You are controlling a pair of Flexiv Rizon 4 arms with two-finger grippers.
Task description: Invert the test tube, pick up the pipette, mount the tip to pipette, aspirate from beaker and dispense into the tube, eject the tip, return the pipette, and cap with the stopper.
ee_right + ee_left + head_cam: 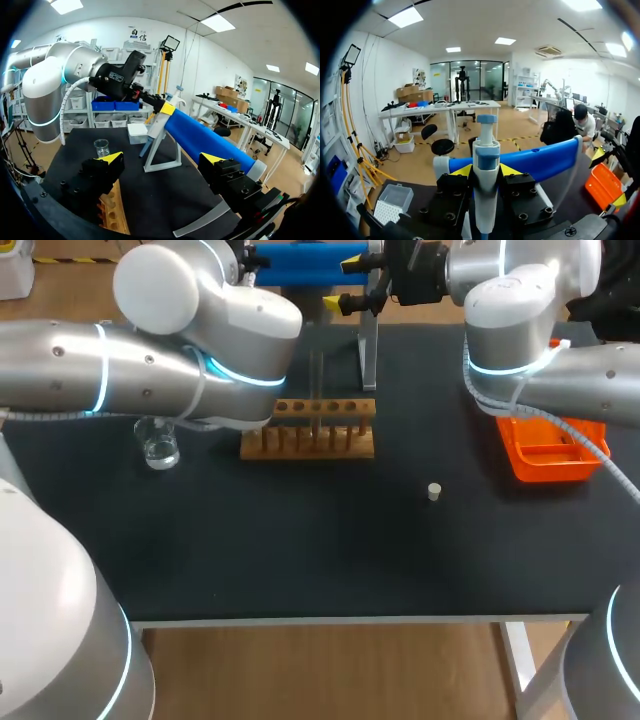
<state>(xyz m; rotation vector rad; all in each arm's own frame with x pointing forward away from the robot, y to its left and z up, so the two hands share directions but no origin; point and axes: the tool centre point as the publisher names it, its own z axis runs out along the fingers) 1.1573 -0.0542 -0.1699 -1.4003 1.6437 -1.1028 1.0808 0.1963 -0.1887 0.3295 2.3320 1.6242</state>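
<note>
Left pincer (485, 171) we find clenched on the pipette (486, 150), one yellow finger against each side of its white and blue body. We note from the right wrist view that this grasp is at the top of the stand (161, 150), at the far side of the tabletop (300, 540). Right pincer (162, 158) is released, its fingers wide apart with nothing between them, and it faces the stand.

The wooden rack (308, 430) sits just in front of the stand, and a clear test tube (317, 390) stands upright in it. The beaker (160, 448) with a little clear liquid is left of the rack. The stopper (434, 492) lies alone, right of the rack and nearer us. The orange tray (548, 452) sits under the right arm. The tip box (392, 202) rests on the tabletop beside the left pincer.
</note>
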